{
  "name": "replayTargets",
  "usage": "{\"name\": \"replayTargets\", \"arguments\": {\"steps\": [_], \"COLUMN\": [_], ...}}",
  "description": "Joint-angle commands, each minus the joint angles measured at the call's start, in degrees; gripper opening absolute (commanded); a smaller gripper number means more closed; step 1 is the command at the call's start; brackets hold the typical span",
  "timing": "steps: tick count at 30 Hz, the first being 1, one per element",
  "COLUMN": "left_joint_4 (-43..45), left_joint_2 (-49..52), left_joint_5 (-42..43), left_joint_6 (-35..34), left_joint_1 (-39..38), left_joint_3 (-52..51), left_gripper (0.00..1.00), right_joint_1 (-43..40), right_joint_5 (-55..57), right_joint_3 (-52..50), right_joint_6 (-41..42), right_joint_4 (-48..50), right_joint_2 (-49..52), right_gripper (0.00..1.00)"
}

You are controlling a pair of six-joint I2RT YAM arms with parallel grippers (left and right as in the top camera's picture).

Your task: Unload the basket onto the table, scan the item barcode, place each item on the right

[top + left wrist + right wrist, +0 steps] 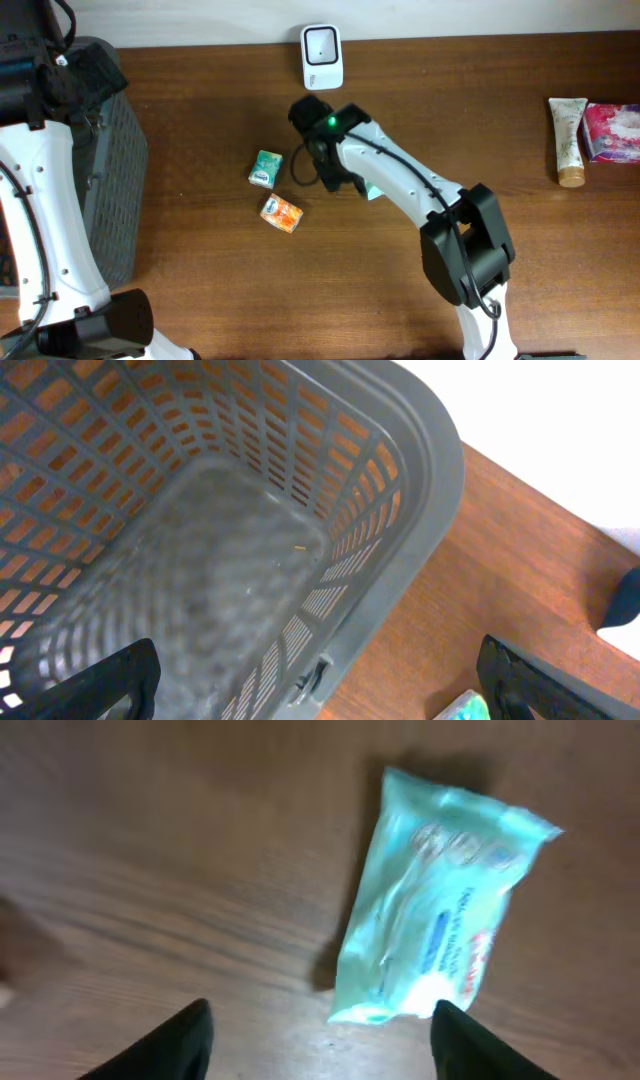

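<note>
A pale green wipes packet (440, 930) lies flat on the wooden table, just ahead of my right gripper (325, 1050). The jaws stand open with nothing between them, and the right fingertip (470, 1045) sits close to the packet's near corner. From overhead, only an edge of the packet (372, 190) peeks out from under the right arm. The white barcode scanner (320, 55) stands at the table's far edge. No barcode shows on the packet. My left gripper (320, 695) hangs wide open and empty over the grey basket (400, 510).
A green packet (263, 169) and an orange packet (282, 212) lie left of the right arm. The grey basket (110, 160) fills the left side. A tube (570, 140) and a pink packet (612, 132) lie far right.
</note>
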Motion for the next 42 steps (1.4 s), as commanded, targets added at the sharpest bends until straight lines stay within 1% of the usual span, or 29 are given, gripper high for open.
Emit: {"name": "replayTargets", "arguments": {"steps": [1, 2, 3, 5, 7, 9, 10, 11, 13, 15, 16, 17, 25, 26, 28, 29, 30, 31, 34, 38, 39, 42], "left_joint_4": [0.04, 0.04, 0.04, 0.04, 0.04, 0.04, 0.04, 0.04, 0.04, 0.04, 0.04, 0.04, 0.04, 0.04, 0.04, 0.04, 0.04, 0.04, 0.04, 0.04, 0.04, 0.04], "left_joint_2": [-0.92, -0.92, -0.92, -0.92, -0.92, -0.92, -0.92, -0.92, -0.92, -0.92, -0.92, -0.92, -0.92, -0.92, -0.92, -0.92, -0.92, -0.92, -0.92, -0.92, -0.92, -0.92], "left_joint_5": [-0.42, -0.42, -0.42, -0.42, -0.42, -0.42, -0.42, -0.42, -0.42, -0.42, -0.42, -0.42, -0.42, -0.42, -0.42, -0.42, -0.42, -0.42, -0.42, -0.42, -0.42, -0.42], "left_joint_6": [-0.35, -0.35, -0.35, -0.35, -0.35, -0.35, -0.35, -0.35, -0.35, -0.35, -0.35, -0.35, -0.35, -0.35, -0.35, -0.35, -0.35, -0.35, -0.35, -0.35, -0.35, -0.35], "left_joint_1": [0.20, 0.20, 0.20, 0.20, 0.20, 0.20, 0.20, 0.20, 0.20, 0.20, 0.20, 0.20, 0.20, 0.20, 0.20, 0.20, 0.20, 0.20, 0.20, 0.20, 0.20, 0.20], "left_joint_3": [0.57, 0.57, 0.57, 0.57, 0.57, 0.57, 0.57, 0.57, 0.57, 0.57, 0.57, 0.57, 0.57, 0.57, 0.57, 0.57, 0.57, 0.57, 0.57, 0.57, 0.57, 0.57], "left_gripper": [0.99, 0.99, 0.99, 0.99, 0.99, 0.99, 0.99, 0.99, 0.99, 0.99, 0.99, 0.99, 0.99, 0.99, 0.99, 0.99, 0.99, 0.99, 0.99, 0.99, 0.99, 0.99], "right_joint_1": [-4.66, -7.13, -9.70, -15.72, -19.98, -22.47, -23.21, -23.96, -24.74, -24.74, -24.65, -24.65, -24.65, -24.65, -24.68, -24.65, -24.65, -24.65, -24.72, -24.72, -24.72, -24.70], "right_joint_5": [-0.87, -1.92, -5.22, -20.72, -29.38, -30.36, -30.36, -30.36, -30.38, -30.38, -30.38, -30.40, -30.80, -30.80, -30.80, -30.82, -30.82, -31.04, -33.77, -33.81, -33.81, -37.05], "right_joint_3": [6.91, 7.06, 6.91, 5.35, 2.78, 1.07, 0.68, 0.35, 0.35, 0.35, 0.35, 0.35, 0.00, 0.00, -0.72, -1.81, -3.61, -4.92, -10.75, -16.04, -16.90, -17.25], "right_joint_6": [0.46, 0.42, -0.66, -8.07, -11.45, -11.43, -11.45, -11.43, -11.41, -11.41, -11.41, -11.41, -9.86, -9.70, -9.70, -9.70, -9.68, -9.68, -8.96, -8.15, -8.15, -8.15], "right_joint_4": [-3.04, -2.99, -2.99, -2.75, -2.32, -2.29, -2.27, -1.92, -1.42, -1.27, -1.25, -1.11, -1.05, -1.05, -1.03, -0.83, 0.35, 1.55, 8.46, 16.22, 17.51, 19.23], "right_joint_2": [-0.87, -0.87, -0.83, -0.20, -0.20, -0.20, -0.20, -0.20, -0.20, -0.20, -0.20, -0.20, -0.20, -0.20, -0.20, -0.17, -0.17, -0.17, -0.15, -0.15, -0.15, -0.15], "right_gripper": [0.69, 0.71, 0.72, 0.72, 0.72, 0.73, 0.76, 0.77, 0.78, 0.87, 0.95, 0.99, 1.00, 0.98, 0.88, 0.76, 0.71, 0.70, 0.69, 0.68, 0.66, 0.29]}}
